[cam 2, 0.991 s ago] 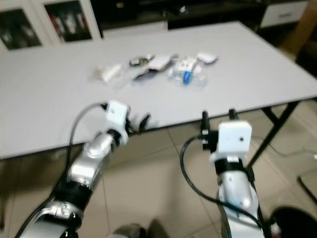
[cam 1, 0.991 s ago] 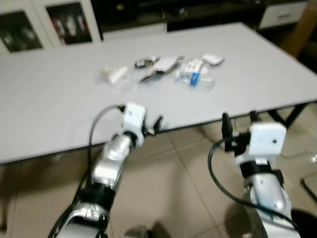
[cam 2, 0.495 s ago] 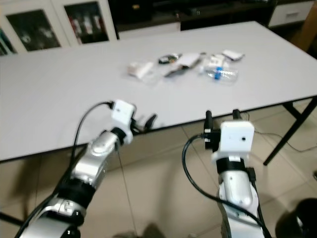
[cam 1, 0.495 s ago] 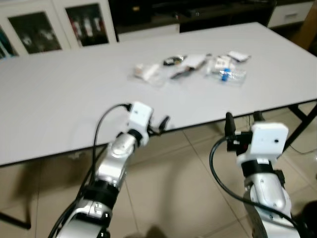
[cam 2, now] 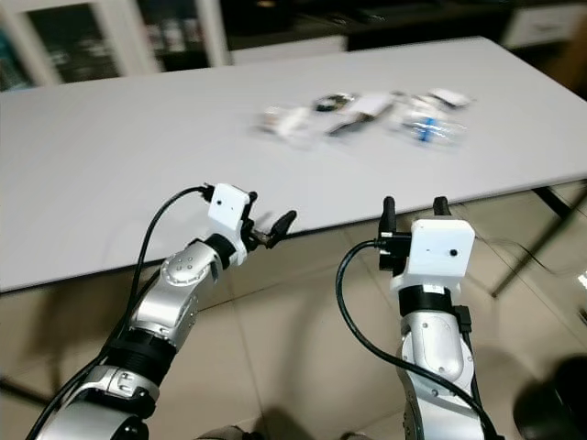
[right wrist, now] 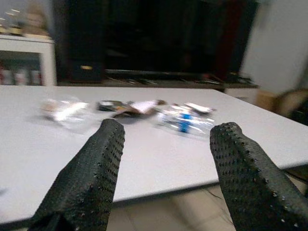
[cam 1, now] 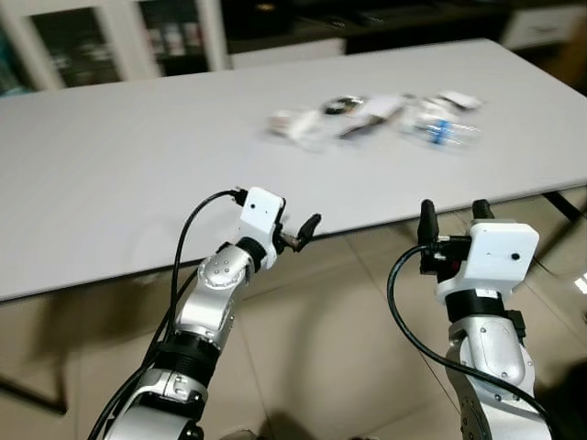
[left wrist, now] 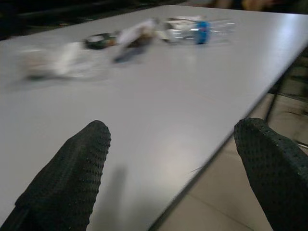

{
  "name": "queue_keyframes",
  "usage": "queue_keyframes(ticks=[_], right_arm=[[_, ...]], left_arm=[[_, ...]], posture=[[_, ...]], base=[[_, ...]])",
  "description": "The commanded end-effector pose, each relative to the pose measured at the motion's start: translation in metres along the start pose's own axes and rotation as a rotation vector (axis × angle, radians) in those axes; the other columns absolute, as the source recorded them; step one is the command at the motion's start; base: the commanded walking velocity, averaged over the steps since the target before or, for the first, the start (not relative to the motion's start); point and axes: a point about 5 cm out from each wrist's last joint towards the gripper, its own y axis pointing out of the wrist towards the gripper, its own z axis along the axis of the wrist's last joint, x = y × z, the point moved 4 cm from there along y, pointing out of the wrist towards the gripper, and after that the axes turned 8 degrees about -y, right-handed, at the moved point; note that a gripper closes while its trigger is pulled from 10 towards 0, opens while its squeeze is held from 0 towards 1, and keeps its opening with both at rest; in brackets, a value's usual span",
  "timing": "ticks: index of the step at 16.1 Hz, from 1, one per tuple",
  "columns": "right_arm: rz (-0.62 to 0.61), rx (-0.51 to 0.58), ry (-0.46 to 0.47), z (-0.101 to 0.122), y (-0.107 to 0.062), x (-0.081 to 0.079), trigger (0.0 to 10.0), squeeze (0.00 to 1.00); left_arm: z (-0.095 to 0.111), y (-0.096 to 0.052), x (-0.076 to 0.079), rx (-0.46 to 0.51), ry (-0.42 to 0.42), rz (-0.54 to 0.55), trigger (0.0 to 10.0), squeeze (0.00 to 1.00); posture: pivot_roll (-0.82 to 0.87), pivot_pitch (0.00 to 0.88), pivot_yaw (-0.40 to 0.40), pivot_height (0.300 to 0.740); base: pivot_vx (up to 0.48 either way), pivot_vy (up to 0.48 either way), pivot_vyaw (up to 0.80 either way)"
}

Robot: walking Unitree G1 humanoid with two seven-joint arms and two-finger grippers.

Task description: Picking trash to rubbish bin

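Change since earlier frames: the whole scene is shifted across the head views, so the camera is taken to have moved; the trash is now seen further right and higher on the table, and it is blurred. Both arms are held in much the same raised pose as before.
Trash (cam 1: 376,117): a loose cluster of small items is spread in a row on the far half of the white table, toward its right end. Individual pieces are blurred.
Crumpled plastic bottle (cam 2: 424,128): a clear bottle with a blue label is laid on its side at the right end of the cluster.
Pale wrappers (left wrist: 65,61): light crinkled packets are placed at the left end of the cluster; a dark item is seen between them and the bottle.
Table (cam 1: 110,174): a broad white top on dark legs; its near edge is located just ahead of both grippers.
Left gripper (cam 1: 303,232): held before the table's near edge; the fingers (left wrist: 72,178) are spread wide and nothing is held.
Right gripper (cam 2: 413,215): held level above table height, just short of the near edge, well short of the trash; the fingers (right wrist: 94,178) are parted wide and nothing is held.
Floor (cam 1: 312,367): beige tiles are seen under the arms.
Cabinets (cam 1: 83,37): white glass-fronted units are set behind the table.
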Motion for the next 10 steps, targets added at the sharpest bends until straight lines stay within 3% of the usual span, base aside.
queue_keyframes(ticks=[1,3,5,10], right_arm=[[-0.026,-0.004,-0.013,0.0004,-0.0003,0.0051,10.0,0.0],[-0.031,-0.004,-0.015,0.0006,-0.0005,0.0058,10.0,0.0],[-0.031,-0.001,-0.017,0.0009,-0.001,0.006,10.0,0.0],[-0.019,0.013,-0.011,0.0054,-0.0002,0.0043,10.0,0.0]], left_arm=[[0.0055,0.0028,0.0061,0.012,0.003,-0.033,10.0,0.0],[0.0061,0.0034,0.0073,0.014,-0.001,-0.042,10.0,0.0],[0.0059,0.0051,0.0091,0.014,-0.018,-0.056,10.0,0.0],[0.0106,0.0081,0.0031,0.025,-0.041,-0.032,10.0,0.0]], posture=[[0.04,0.089,0.043,0.74],[0.03,0.089,0.047,0.74],[0.03,0.087,0.046,0.74],[0.03,0.087,0.046,0.74]], base=[[0.0,0.0,-0.8],[0.0,0.0,-0.8],[0.0,0.0,0.0],[0.35,0.0,0.0]])
